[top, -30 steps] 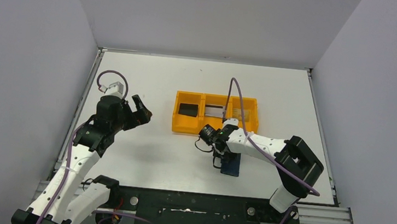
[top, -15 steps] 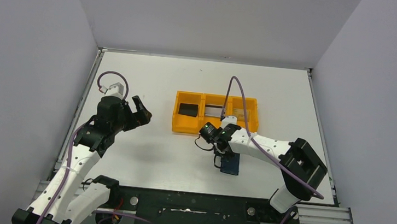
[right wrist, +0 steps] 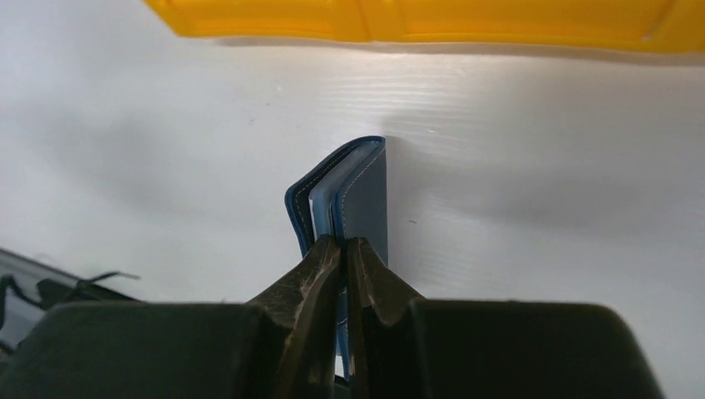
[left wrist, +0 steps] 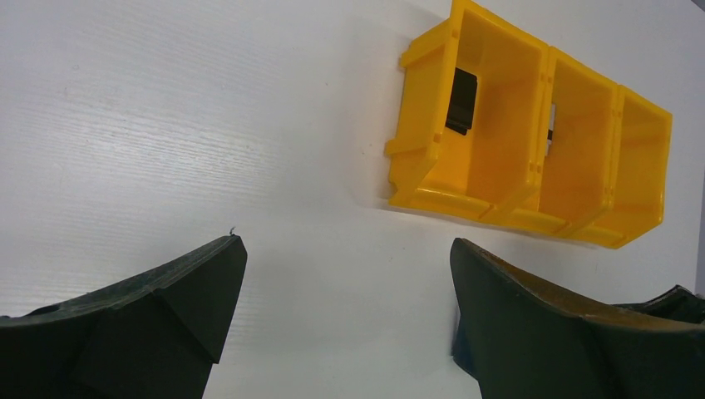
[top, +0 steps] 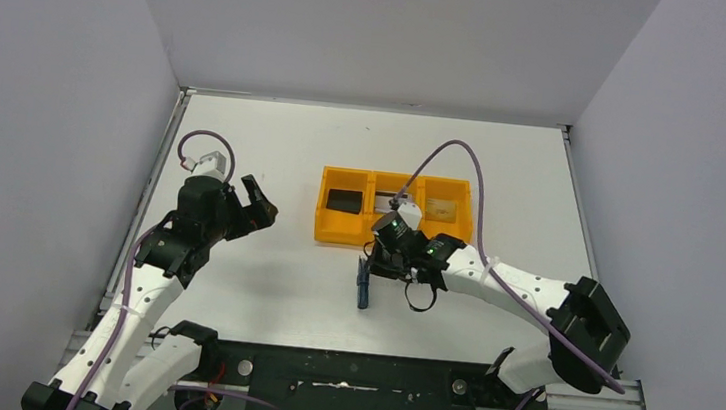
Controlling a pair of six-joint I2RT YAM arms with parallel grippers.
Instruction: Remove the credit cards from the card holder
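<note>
- Card holder [right wrist: 370, 195] is held on edge above the table [top: 273, 156], at about 6 o'clock of the orange tray [top: 334, 230] and just in front of its wall. It is half open with the leaves fanned.
- Right gripper [right wrist: 343, 249] is clamped narrow on one leaf of the card holder, near the bottom edge in the wrist view.
- Risk: the pinch is thin and sits at one edge, so the card holder could pivot or slip out and flop flat or shut.
- Risk: the tray is close at 12 o'clock. A swing that way could knock it and shift the cards inside.
- Risk: nothing braces the other leaf, so pulling a card out would likely drag the whole card holder along.
- Left gripper [top: 249, 204] hangs with jaws wide and empty, well apart at 9 o'clock of the tray. It is too far off to help hold.
- Tray holds a black card [top: 344, 200] in the left bin, a silver-grey card [top: 391, 204] in the middle and a gold-tan card [top: 439, 209] in the right.
- Hidden: I cannot tell if any card is left in the pockets, since only the leaf edges show.
- Hidden: I cannot tell whether the pinch catches a card along with the leaf.
- Right arm and cable [top: 455, 149] cover part of the middle bin from above, and the left wrist view shows only a sliver of that bin's card.
</note>
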